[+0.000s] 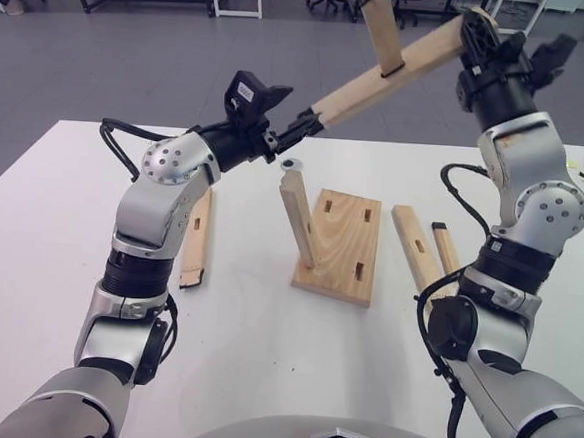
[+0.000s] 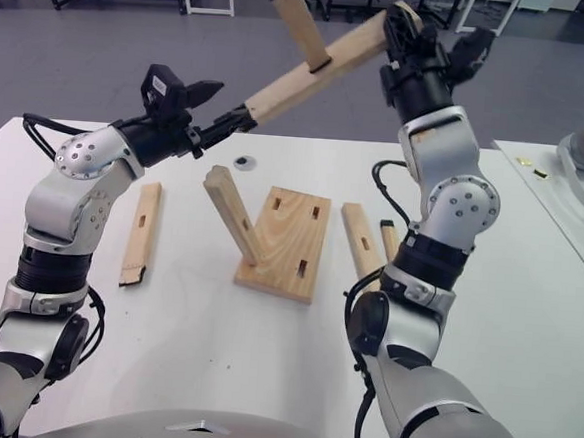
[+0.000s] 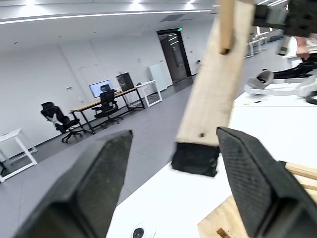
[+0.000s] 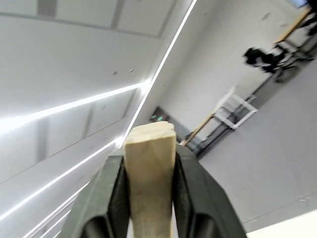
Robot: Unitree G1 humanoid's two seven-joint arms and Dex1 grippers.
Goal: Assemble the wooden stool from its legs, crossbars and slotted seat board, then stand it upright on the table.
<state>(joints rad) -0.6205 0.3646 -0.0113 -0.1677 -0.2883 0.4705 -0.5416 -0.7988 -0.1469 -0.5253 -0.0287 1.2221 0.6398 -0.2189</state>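
The right pincer (image 1: 472, 46) is clamping the upper end of a wooden leg (image 1: 382, 80) and holding it high above the far side of the tabletop (image 1: 68, 264). The right wrist view is showing the wood squeezed between both of its fingers. A crossbar (image 1: 381, 25) is sitting in the leg's slot and sticking out toward 11 o'clock. In the head view the leg's long axis is running from 2 o'clock, at the right pincer, down to 8 o'clock, where its black-capped end (image 3: 194, 158) is meeting the left pincer (image 1: 307, 125).

The left pincer is standing apart. Its fingers (image 3: 101, 183) are flanking the cap on either side with a visible gap, not gripping it.

The slotted seat board (image 1: 345, 253) is lying flat on the tabletop at roughly 6 o'clock from the left pincer, with a second leg (image 1: 299, 215) leaning out of one slot. The left arm is much the nearer of the two to the board. The next step probably depends on the right pincer keeping its hold on the leg, so the lower end can be steered down toward a free slot. Loose pieces are waiting — one (image 1: 199, 235) at the board's 9 o'clock and two more (image 1: 411, 245) (image 1: 445, 248) at its 3 o'clock.
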